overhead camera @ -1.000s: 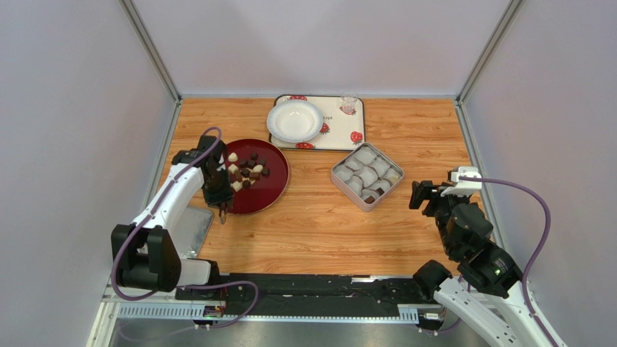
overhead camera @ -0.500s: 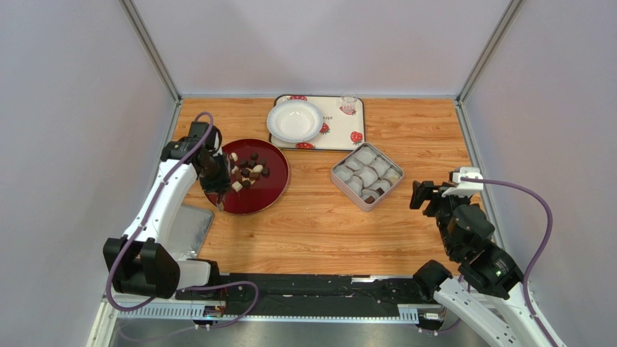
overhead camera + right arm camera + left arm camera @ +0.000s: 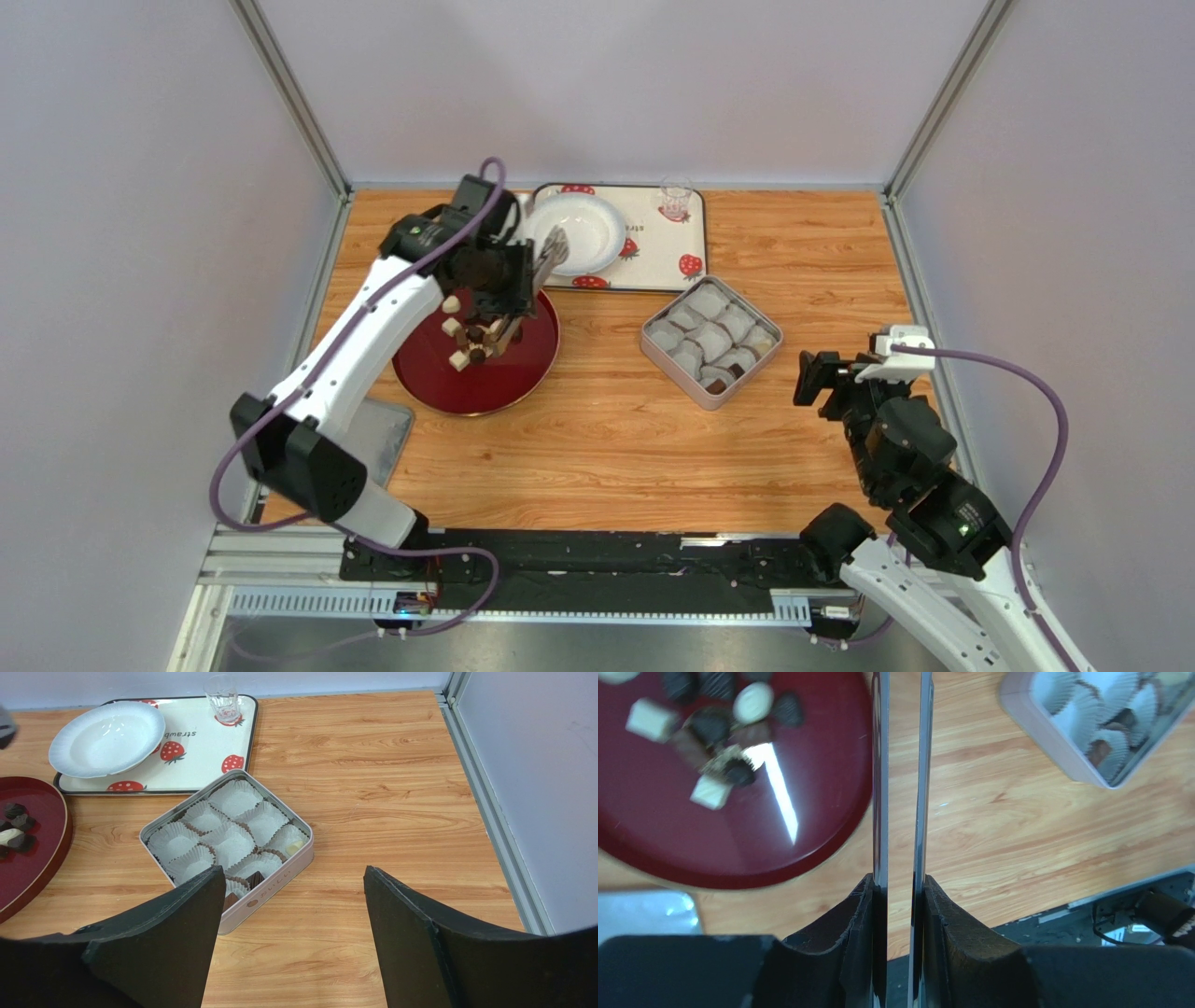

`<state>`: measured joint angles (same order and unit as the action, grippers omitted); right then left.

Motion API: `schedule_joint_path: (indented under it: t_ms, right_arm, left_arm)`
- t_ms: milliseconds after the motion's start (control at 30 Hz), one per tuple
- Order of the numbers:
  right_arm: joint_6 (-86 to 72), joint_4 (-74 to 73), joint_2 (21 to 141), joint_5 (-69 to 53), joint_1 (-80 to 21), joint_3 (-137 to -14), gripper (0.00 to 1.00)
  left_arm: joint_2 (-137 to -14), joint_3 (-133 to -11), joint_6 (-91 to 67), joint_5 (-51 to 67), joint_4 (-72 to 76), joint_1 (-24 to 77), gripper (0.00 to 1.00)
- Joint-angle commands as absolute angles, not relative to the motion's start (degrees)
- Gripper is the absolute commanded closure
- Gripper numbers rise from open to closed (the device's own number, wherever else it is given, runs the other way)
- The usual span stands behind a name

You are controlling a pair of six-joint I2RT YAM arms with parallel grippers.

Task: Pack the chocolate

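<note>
The chocolate (image 3: 470, 340) lies as a cluster of dark and cream pieces on a round red plate (image 3: 477, 381), which also fills the upper left of the left wrist view (image 3: 773, 833), pieces (image 3: 717, 724) near its top. My left gripper (image 3: 505, 280) hovers over the plate's far edge, shut on a pair of metal tongs (image 3: 901, 777). Their tips run out of the wrist view, so what they hold is hidden. The square tin (image 3: 654, 336) of paper cups holds two dark pieces (image 3: 254, 879) and a cream one (image 3: 295, 845). My right gripper (image 3: 293, 871) is open near the tin.
A white bowl (image 3: 571, 231) and a small glass (image 3: 676, 200) stand on a strawberry-print tray (image 3: 659, 259) at the back. A grey metal sheet (image 3: 368, 441) lies at the table's left edge. Grey walls close in both sides.
My left arm has swung with the tongs from the plate's near-left rim up and to the right, over its far edge. The right arm has not moved.
</note>
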<state>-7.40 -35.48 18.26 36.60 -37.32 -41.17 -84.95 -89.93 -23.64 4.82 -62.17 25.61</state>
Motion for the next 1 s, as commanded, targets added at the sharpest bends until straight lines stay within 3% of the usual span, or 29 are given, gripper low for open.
schedule_joint_path:
  t_ms: [0, 433, 967]
  right_arm:
    - [-6.2, -32.8, 17.3, 37.9, -37.5, -41.0, 0.23]
    - [-6.1, -32.7, 17.5, 38.1, -37.5, -41.0, 0.23]
    - [-5.8, -32.7, 17.5, 38.1, -37.4, -40.8, 0.23]
  left_arm:
    - [-92.5, -98.6, -22.1, 6.6, -59.9, 32.7, 0.65]
    - [-115.2, -120.9, -18.0, 9.4, -57.2, 48.3, 0.65]
    - [-124.9, -123.0, -17.4, 10.0, -50.8, 51.2, 0.63]
